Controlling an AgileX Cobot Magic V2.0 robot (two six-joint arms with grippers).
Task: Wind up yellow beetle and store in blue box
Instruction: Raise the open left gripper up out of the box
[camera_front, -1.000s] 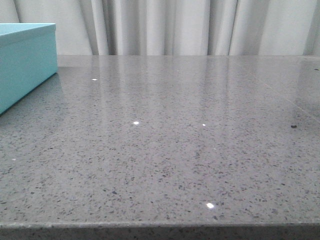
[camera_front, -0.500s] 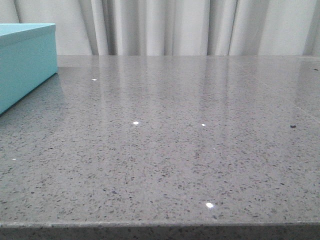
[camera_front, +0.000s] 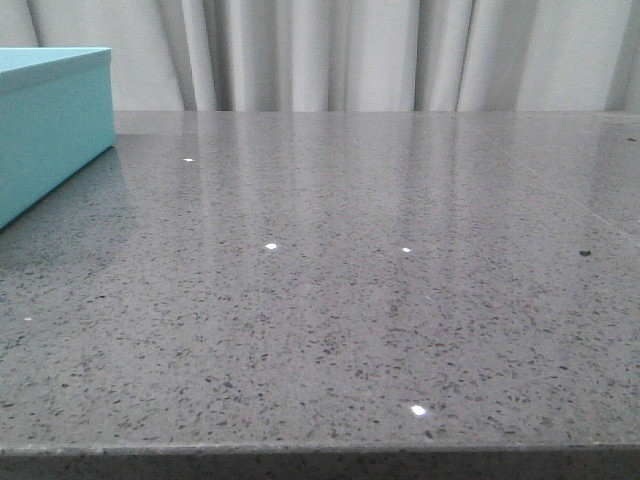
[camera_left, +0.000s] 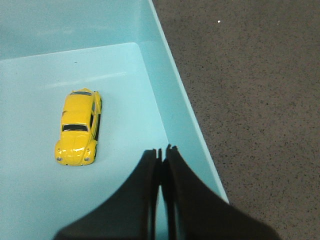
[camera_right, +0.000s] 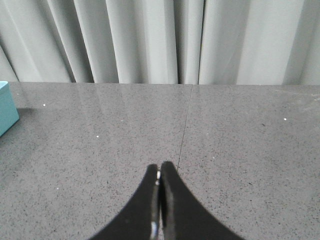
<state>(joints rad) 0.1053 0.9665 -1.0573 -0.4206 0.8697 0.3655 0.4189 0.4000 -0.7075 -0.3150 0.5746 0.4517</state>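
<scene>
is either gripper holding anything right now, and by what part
Nothing is held. The left gripper is shut and empty above the light turquoise-blue box; the small glossy yellow toy beetle car sits free on its floor. The right gripper is shut on nothing.

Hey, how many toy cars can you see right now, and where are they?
1. The yellow beetle sits upright on the floor of the blue box, apart from the walls, with nothing gripping it. The wrist view covers only part of the box, so others could be hidden.
</scene>
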